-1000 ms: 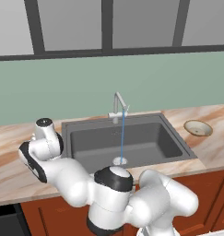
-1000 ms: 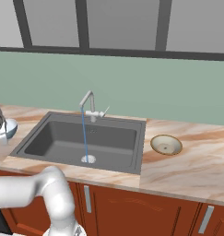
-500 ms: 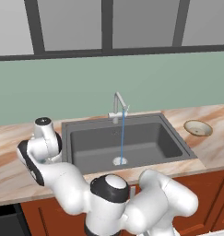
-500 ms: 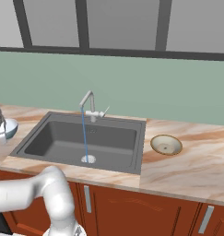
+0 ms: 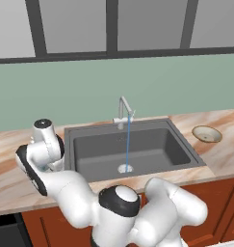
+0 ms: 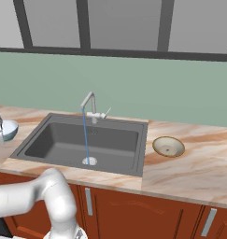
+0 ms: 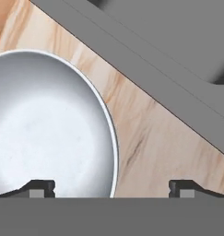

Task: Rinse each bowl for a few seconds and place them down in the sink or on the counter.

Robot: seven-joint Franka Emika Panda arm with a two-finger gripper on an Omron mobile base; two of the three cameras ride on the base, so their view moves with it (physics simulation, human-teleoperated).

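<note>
Right now the gripper point(image 7: 111, 188) hangs over the counter point(image 7: 150, 138) just left of the sink point(image 5: 133, 149), its jaws spread wide and holding nothing. Looking along the hand, the pale bowl point(image 7: 44, 124) sits upright on the marble under the gripper; one fingertip point(image 7: 37, 188) stands over the bowl's inside, the other over bare marble beside the rim, and the grey edge of the sink crosses the upper corner. From the right side the same bowl point(image 6: 8, 130) peeks in at the left edge, on the counter beside the basin, part hidden by the hand. From the left side the arm's wrist covers that spot, so the bowl is hidden there. The tan bowl point(image 6: 168, 146) rests on the counter to the right of the sink, well apart from the arm, plain from both base cameras. The tap point(image 5: 124, 111) runs, a thin blue stream point(image 5: 128, 142) dropping to the drain point(image 5: 125, 168).
</note>
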